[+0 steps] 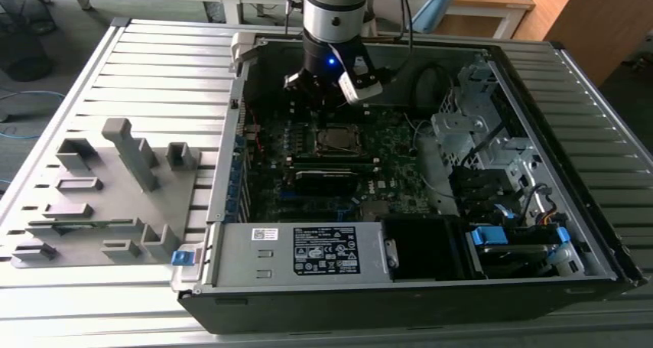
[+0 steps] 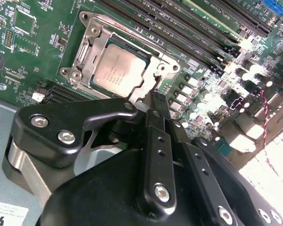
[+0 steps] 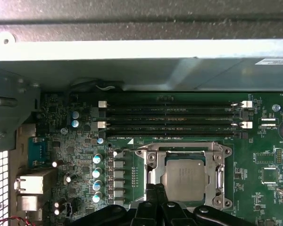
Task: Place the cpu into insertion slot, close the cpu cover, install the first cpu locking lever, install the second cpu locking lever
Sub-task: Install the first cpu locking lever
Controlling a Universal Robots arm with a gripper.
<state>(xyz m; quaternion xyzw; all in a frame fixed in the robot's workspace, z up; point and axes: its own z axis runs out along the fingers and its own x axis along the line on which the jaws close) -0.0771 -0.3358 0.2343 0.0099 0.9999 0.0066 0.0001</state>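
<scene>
Setting: a robotics workshop or lab, as we log it.
1. Ribbed silver aluminium counter (image 1: 153, 65).
2. Open black tower computer case (image 1: 408, 310) laid on its side, dark green circuit board (image 1: 398, 145) exposed.
3. Grey moulded parts fixture (image 1: 102, 187).
4. Grey robot arm (image 1: 332, 11) above the case.

Beyond, we note pale wooden desks (image 1: 490, 0) and a black mesh wastebasket (image 1: 21, 34).

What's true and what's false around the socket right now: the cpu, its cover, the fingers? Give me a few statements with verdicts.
1. The cpu sits in the insertion slot. True.
2. The cpu cover stands raised. False: it lies flat, framing the cpu's top.
3. The fingers grip the cpu. False: they are pressed together at the slot's edge, off the cpu.
4. Long memory slots run beside the insertion slot. True.
</scene>
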